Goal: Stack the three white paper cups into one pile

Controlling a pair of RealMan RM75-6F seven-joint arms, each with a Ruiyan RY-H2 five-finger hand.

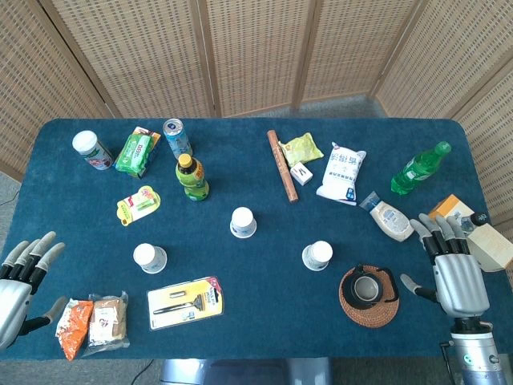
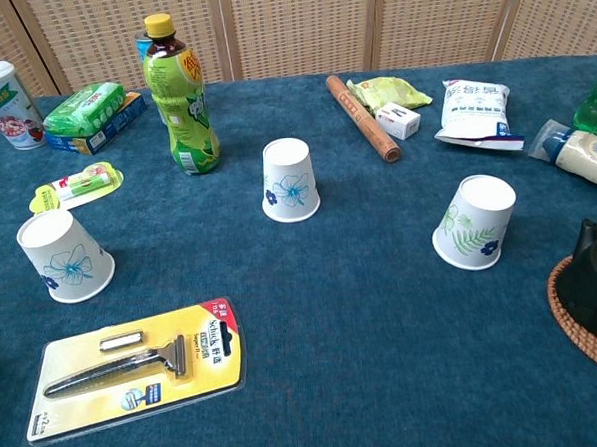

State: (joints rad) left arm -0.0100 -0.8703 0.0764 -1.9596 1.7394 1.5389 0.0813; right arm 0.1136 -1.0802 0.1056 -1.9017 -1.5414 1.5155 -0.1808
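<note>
Three white paper cups stand upside down and apart on the blue table. The left cup [image 1: 150, 258] [image 2: 65, 256] has a blue flower print. The middle cup [image 1: 243, 222] [image 2: 289, 180] stands further back. The right cup [image 1: 317, 256] [image 2: 475, 222] carries a green leaf print. My left hand [image 1: 22, 277] hovers open at the table's front left corner, well left of the left cup. At the front right, my right hand [image 1: 455, 269] is open with fingers spread, right of the right cup. Neither hand shows in the chest view.
A razor pack [image 1: 185, 302] [image 2: 136, 368] lies in front of the left cup. A black teapot on a woven mat [image 1: 369, 295] [image 2: 595, 293] sits near the right cup. A green tea bottle [image 1: 191, 177] [image 2: 181, 97], a brown roll [image 1: 282, 165] and snack packs [image 1: 94, 322] lie around.
</note>
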